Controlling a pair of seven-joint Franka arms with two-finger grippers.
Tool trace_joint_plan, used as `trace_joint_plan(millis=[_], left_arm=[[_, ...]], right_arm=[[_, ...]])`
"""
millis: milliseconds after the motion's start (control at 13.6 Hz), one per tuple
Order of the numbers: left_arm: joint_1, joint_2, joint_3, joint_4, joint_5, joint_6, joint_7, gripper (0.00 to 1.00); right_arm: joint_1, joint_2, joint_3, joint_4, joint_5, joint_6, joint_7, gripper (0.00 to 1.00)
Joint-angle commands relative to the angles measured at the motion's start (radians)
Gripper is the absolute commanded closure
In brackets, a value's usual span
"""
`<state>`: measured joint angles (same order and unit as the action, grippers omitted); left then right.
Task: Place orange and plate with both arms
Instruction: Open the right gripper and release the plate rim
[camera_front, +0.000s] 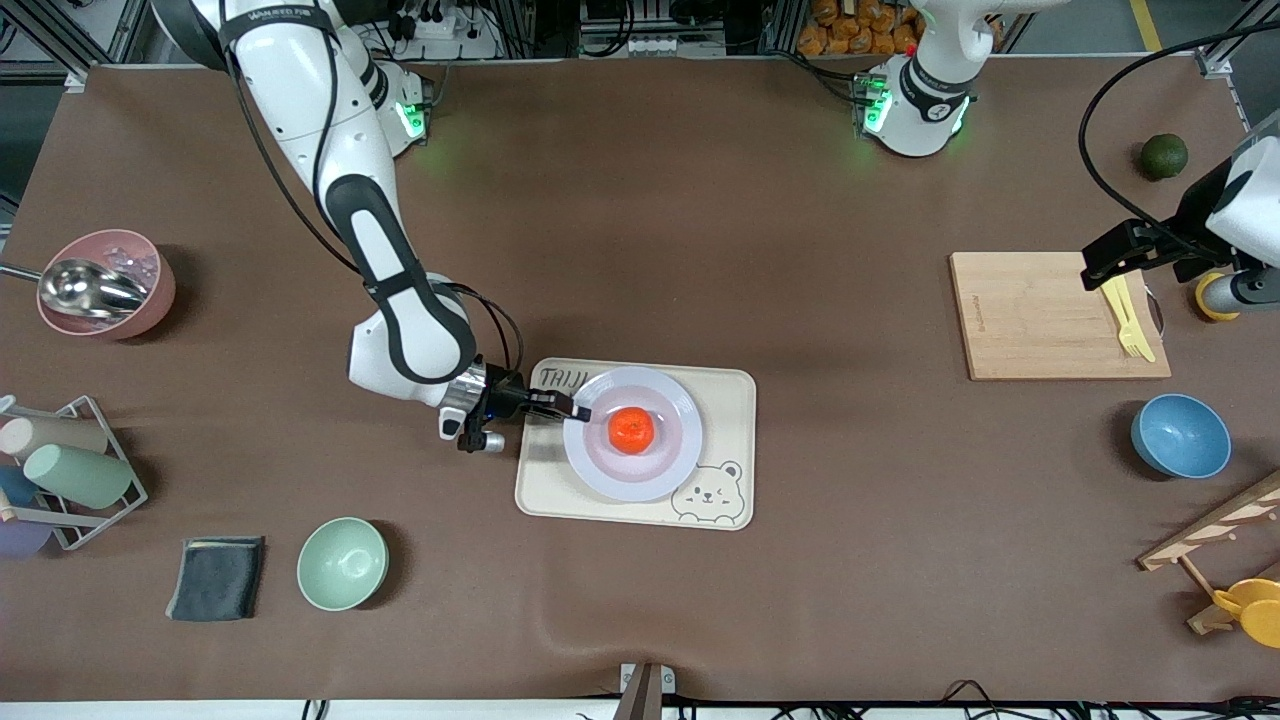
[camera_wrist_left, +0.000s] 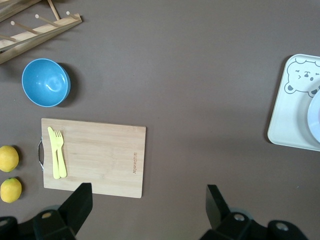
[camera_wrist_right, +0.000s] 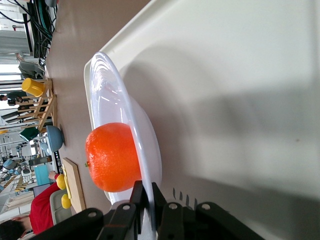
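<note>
Orange (camera_front: 632, 429) glossy, on round plate (camera_front: 633, 480) | right gripper (camera_front: 578, 410) pinching rim | left gripper (camera_wrist_left: 150, 200) released (waiting)

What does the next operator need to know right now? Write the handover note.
Right gripper: fingers shut on the plate's rim, at the bear tray.
Left gripper: open, holding nothing, waiting over the cutting board at the left arm's end.
Orange: sits in the middle of the plate.
Plate: over the bear tray.
Done: orange on plate, plate brought to tray.
Left: release the rim, pull the right arm away.
</note>
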<state>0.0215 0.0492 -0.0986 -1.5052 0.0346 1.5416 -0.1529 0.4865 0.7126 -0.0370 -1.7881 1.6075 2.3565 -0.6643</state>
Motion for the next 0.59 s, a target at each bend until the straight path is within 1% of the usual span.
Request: trace_joint_plan(millis=[0, 74, 147, 221, 295, 368, 442, 516], left_arm=[[-0.005, -0.011, 0.008, -0.003, -0.005, -0.005, 0.021, 0.0], [-0.005, -0.011, 0.008, -0.004, -0.005, -0.005, 0.021, 0.0], [-0.005, -0.011, 0.008, -0.004, -0.005, -0.005, 0.019, 0.0], [-0.003, -0.009, 0.008, -0.004, -0.007, -0.005, 0.021, 0.0], [-0.003, -0.008, 0.008, -0.004, -0.007, -0.005, 0.021, 0.0], [-0.003, -0.008, 0.008, -0.004, -0.007, -0.005, 0.018, 0.0], [-0.006, -0.006, 0.008, -0.004, -0.005, -0.005, 0.01, 0.0], [-0.008, -0.006, 0.008, -0.004, -0.005, -0.005, 0.01, 0.0]], right_arm=[[0.007, 0.01, 0.0, 0.021, 0.025, 0.007, 0.011, 0.89], [0.007, 0.01, -0.001, 0.019, 0.023, 0.007, 0.015, 0.68], [0.003, 0.01, -0.001, 0.016, 0.023, 0.006, 0.018, 0.71], [-0.005, 0.008, -0.001, 0.015, 0.022, 0.004, 0.022, 0.68], [-0.008, 0.008, -0.001, 0.015, 0.019, 0.003, 0.022, 0.49], [-0.012, 0.008, -0.001, 0.013, 0.015, 0.0, 0.023, 0.35], [-0.013, 0.008, -0.001, 0.015, 0.014, 0.0, 0.023, 0.0], [-0.013, 0.008, -0.003, 0.015, 0.009, 0.001, 0.023, 0.0]])
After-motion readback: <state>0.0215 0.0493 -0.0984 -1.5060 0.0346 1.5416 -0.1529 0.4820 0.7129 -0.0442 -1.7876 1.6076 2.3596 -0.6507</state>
